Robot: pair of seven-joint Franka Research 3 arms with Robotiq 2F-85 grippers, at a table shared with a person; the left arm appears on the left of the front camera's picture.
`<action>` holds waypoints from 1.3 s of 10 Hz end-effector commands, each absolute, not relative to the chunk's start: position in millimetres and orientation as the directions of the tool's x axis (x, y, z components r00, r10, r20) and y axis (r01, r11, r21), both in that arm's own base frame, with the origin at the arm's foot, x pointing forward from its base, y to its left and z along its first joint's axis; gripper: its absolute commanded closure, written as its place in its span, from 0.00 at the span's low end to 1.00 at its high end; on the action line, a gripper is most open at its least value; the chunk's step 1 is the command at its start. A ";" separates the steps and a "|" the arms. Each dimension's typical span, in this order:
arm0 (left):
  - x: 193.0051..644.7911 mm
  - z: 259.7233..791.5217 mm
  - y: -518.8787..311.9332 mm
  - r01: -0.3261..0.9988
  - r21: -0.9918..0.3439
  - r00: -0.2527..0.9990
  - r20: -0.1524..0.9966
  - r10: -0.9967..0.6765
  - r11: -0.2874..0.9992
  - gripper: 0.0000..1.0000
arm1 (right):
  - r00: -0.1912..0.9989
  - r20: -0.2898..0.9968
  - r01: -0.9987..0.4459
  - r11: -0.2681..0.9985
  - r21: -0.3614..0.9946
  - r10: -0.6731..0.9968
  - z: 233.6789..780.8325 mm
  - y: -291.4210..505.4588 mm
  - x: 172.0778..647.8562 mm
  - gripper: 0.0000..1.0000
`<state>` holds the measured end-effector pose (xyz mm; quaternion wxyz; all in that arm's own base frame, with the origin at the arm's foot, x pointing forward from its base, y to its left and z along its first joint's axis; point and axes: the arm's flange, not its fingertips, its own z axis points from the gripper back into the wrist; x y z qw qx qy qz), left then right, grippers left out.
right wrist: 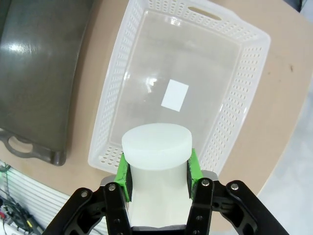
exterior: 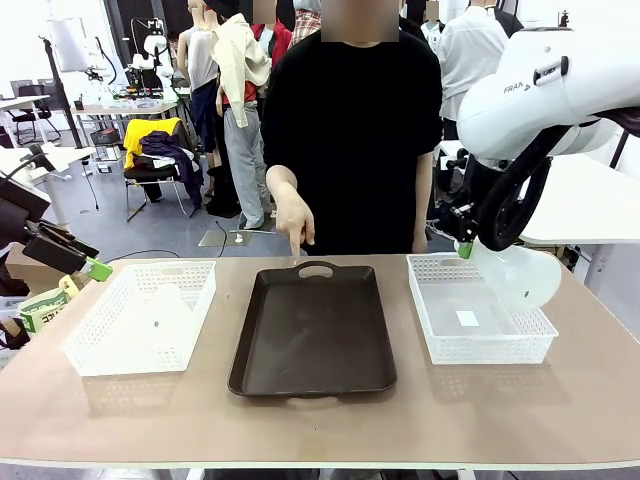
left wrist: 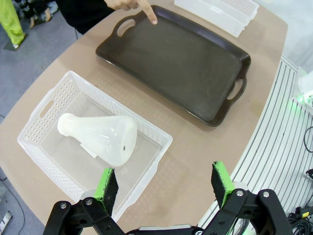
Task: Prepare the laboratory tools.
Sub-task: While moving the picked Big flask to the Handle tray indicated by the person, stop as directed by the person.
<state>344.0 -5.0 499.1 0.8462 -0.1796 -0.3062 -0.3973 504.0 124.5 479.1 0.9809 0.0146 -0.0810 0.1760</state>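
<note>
- The held Erlenmeyer flask hangs in the air over the far right part of the right mesh basket, tilted, with its wide round base swung out toward the worktop's right edge.
- The right gripper has it clamped. A green pad presses on either side of the frosted body, and the jaws are drawn in only as far as the flask lets them.
- From the right wrist view the basket's floor lies clear beneath the flask, with a small white label flat near its middle.
- The second Erlenmeyer flask lies on its side inside the left mesh basket, near the worktop's left edge. Its neck points at one short end of the basket and its round base faces the other.
- The left gripper hovers above the worktop by the left long side of that basket. Its jaws are spread wide with nothing between the green pads, and it is well apart from the flask.
- A dark brown tray sits in the middle of the worktop between the two baskets, touching neither. One handle faces the far edge and the other the near edge.
- The person's hand reaches down from the far edge, its index finger aimed at the tray's far rim just beside the handle cut-out. I cannot tell whether the fingertip touches the rim.
</note>
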 end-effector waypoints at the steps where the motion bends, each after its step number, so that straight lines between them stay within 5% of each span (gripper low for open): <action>1: 343.9 498.4 -2.6 0.786 -0.058 0.492 0.660 -0.567 0.615 0.00 | 0.925 0.156 -0.351 0.936 0.000 0.347 480.7 126.5 505.0 1.00; 6: 343.9 498.4 -2.6 0.786 -0.058 0.492 0.660 -0.567 0.615 0.00 | 0.925 0.163 -0.349 0.937 0.000 0.345 479.3 125.3 503.8 1.00; 13: 343.9 498.4 -2.6 0.786 -0.058 0.492 0.660 -0.567 0.615 0.00 | 0.698 0.374 -0.693 0.708 0.136 0.611 556.7 294.1 539.8 1.00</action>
